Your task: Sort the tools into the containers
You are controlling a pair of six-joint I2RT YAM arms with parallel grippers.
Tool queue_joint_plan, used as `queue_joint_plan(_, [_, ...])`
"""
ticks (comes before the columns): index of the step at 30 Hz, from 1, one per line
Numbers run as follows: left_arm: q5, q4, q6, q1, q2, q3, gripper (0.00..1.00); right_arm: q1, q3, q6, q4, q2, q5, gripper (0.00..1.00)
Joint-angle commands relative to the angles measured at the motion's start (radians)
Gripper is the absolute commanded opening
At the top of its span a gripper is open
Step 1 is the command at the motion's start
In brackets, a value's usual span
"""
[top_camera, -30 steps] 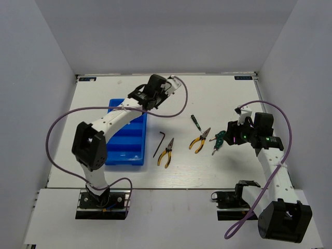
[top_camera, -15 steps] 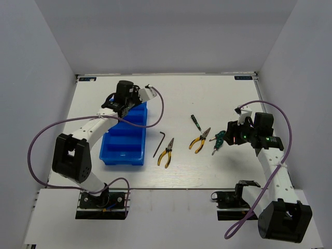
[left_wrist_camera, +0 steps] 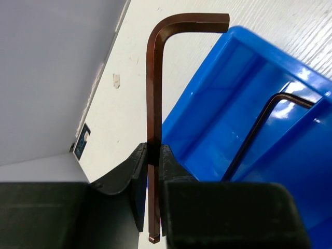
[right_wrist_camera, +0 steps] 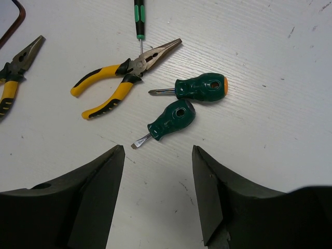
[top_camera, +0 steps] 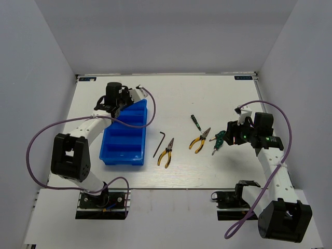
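Bin (left_wrist_camera: 207, 104) end compartment open from above; loose hex key (left_wrist_camera: 254, 129) lying diagonal inside, rim close beside held hex key (left_wrist_camera: 152, 93). Bare table (right_wrist_camera: 270, 129) right of stubby screwdrivers (right_wrist_camera: 201, 88); pliers (right_wrist_camera: 122, 78) and thin screwdriver (right_wrist_camera: 138, 15) crowding left.

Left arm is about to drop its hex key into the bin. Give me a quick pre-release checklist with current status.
1. Grip: left end effector shut on the hex key, by its long shaft. Ok.
2. Key over a compartment: in the left wrist view the shaft lines up with the table just outside the blue bin wall, and only the bent end reaches the rim. Not ok.
3. Room in the bin: a second hex key lies inside, with space left beside it. Ok.
4. Drop height above the bin: cannot tell.
5. Other arm clear: right end effector is open above the stubby screwdrivers, away from the bin. Ok.
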Motion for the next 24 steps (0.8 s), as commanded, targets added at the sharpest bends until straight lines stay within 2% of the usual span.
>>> queue_joint_plan(1, [0.090, 0.080, -0.006, 0.016, -0.003, -0.003, 0.00, -0.003, 0.027, -0.002, 0.017, 0.004, -0.002, 0.61])
queue_joint_plan(10, [0.122, 0.142, -0.058, 0.047, 0.045, -0.003, 0.00, -0.003, 0.028, -0.002, 0.017, 0.009, 0.008, 0.61])
queue_joint_plan(24, [0.274, 0.251, -0.109, 0.110, 0.075, -0.063, 0.00, -0.003, 0.027, -0.006, 0.019, 0.015, 0.014, 0.61])
